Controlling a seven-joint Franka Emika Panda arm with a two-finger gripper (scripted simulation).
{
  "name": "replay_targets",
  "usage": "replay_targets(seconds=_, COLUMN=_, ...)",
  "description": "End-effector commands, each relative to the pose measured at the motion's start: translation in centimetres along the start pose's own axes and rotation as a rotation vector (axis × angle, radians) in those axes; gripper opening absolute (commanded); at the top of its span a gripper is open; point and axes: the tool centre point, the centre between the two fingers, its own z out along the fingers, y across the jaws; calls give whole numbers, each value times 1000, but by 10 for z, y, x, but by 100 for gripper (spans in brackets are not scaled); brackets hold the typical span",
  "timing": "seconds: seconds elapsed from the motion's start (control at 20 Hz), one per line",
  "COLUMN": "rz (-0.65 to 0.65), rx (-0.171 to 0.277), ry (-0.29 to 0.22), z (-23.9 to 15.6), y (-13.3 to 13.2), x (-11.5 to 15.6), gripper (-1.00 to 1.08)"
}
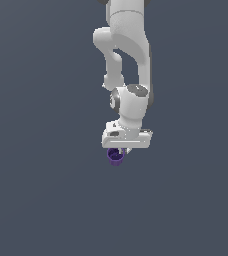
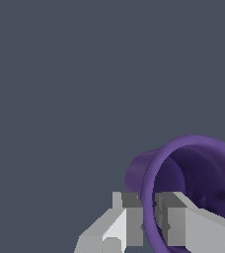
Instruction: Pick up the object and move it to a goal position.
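In the wrist view, the end effector point(image 2: 150, 217) is nearly closed, one finger point(image 2: 129, 217) outside and the other inside the rim of the purple cup point(image 2: 193, 168), pinching its wall. The cup's hollow opening faces the camera. In the exterior view, the cup point(image 1: 116, 156) hangs just beneath the white end effector point(image 1: 122, 150), under the arm point(image 1: 128, 60), against plain grey.

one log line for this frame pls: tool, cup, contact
arm: over plain grey floor | tool: fingers astride rim of purple cup, one inside, one outside | cup: under the tool | lifted: cannot tell | goal marker: none visible
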Motion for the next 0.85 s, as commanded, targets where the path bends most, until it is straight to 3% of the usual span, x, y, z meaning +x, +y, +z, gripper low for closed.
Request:
replay_targets(seconds=0.0, rz=0, rx=0, ry=3, z=-9, y=3, x=12, gripper=-100)
replay_targets(seconds=0.4, rz=1, rx=1, ry=2, z=-35, y=11, x=51, gripper=-100)
replay_targets(seconds=0.8, rz=1, rx=0, ry=3, z=-43, y=13, x=63, gripper=-100)
